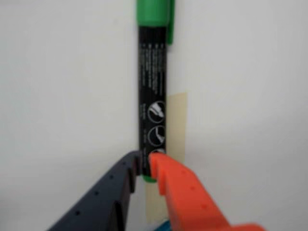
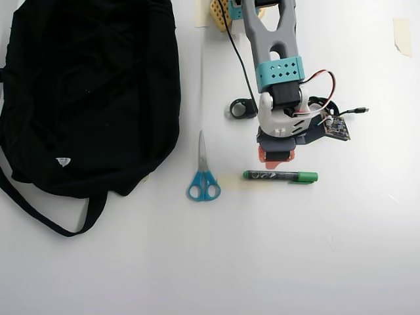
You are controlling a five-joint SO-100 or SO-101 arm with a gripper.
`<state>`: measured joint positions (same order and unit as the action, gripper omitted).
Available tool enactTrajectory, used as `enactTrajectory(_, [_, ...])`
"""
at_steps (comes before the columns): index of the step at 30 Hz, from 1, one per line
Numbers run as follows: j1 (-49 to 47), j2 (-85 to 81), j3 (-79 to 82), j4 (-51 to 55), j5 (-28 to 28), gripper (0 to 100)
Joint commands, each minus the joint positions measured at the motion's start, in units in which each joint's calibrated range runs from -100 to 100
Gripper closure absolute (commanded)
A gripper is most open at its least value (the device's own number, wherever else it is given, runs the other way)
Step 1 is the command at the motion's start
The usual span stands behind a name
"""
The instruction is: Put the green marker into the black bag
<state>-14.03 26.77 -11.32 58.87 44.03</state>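
Note:
The green marker [image 2: 280,176] lies flat on the white table, green cap to the right in the overhead view. In the wrist view the marker [image 1: 153,91] runs straight up from my fingertips, cap at the top edge and small green tip showing just below them. My gripper [image 1: 145,160] has a dark finger [image 1: 108,197] and an orange finger [image 1: 187,192] whose tips nearly meet in front of the marker's tip end, with nothing held. From above, the gripper [image 2: 274,157] hovers just behind the marker. The black bag [image 2: 92,92] fills the upper left, well apart.
Blue-handled scissors [image 2: 203,177] lie between bag and marker. The bag's thin strap [image 2: 39,213] loops toward the front left. A small black ring [image 2: 241,108] and a circuit board [image 2: 335,126] sit by the arm. Beige tape [image 1: 176,120] is stuck beside the marker.

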Motion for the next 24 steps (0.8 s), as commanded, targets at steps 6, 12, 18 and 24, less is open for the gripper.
enactTrajectory(6, [-0.9,-0.1,-3.4,-3.7,0.8,98])
enactTrajectory(12, [-0.9,3.3,-7.3,-4.1,0.8,98])
enactTrajectory(18, [-0.8,5.9,-12.2,-4.1,0.8,98])
enactTrajectory(24, [-0.5,6.0,-13.5,-1.9,1.2,98])
